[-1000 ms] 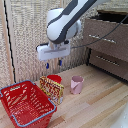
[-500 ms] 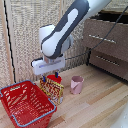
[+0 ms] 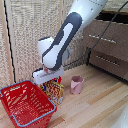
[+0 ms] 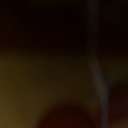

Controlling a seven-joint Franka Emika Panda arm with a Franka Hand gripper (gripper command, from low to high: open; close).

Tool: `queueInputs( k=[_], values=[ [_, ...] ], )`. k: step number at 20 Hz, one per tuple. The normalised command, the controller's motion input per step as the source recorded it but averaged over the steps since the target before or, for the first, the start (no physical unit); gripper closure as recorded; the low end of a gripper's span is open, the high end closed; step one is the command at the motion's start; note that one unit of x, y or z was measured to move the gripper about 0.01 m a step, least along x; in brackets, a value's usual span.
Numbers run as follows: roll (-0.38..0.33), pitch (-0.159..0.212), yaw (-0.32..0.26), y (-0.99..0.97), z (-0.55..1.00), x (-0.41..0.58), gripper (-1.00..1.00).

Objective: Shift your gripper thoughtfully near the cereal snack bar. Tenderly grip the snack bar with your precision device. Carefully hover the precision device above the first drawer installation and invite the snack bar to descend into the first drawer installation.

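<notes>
Far on the exterior view's left: one red basket (image 3: pixel 24 102) with a blue-grey rim, sitting on the wooden surface (image 3: pixel 95 107). Just beside it, touching or nearly so: one cereal snack bar (image 3: pixel 54 91), red-patterned with yellow edges, standing upright against the basket's side. Right on top of the packet: one pincer (image 3: pixel 49 80), white blocky head low over the bar's upper edge, fingers spread, not pressed together or pinching the bar. Above, one big white arm (image 3: pixel 67 35) with a dark band, sloping up toward the top right. Next along: one pink cup (image 3: pixel 76 84), upright, near the bar but apart. Far right: one dark brown cabinet (image 3: pixel 107 45), two drawers counted, first drawer installation (image 3: pixel 106 36) uppermost, lower drawer (image 3: pixel 109 62) beneath, each with one thin silver handle. Wrist view: only dark blur, brownish murk, a faint pale vertical streak, nothing identifiable; everything named here seen in the exterior view alone.
</notes>
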Motion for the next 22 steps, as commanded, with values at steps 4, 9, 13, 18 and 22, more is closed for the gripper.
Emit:
queueInputs(
  k=[4,9,13,18,22],
  values=[
    [-0.019,0.009,-0.005,0.16,-0.01,0.013,1.0],
    [-0.009,-0.013,-0.027,0.19,0.07,0.002,1.0],
    [-0.001,-0.007,-0.001,0.07,0.25,0.061,1.0],
    [0.001,0.0,-0.009,0.0,0.61,0.093,1.0],
    [0.001,0.06,-0.01,-0.01,0.87,0.179,1.0]
  ],
)
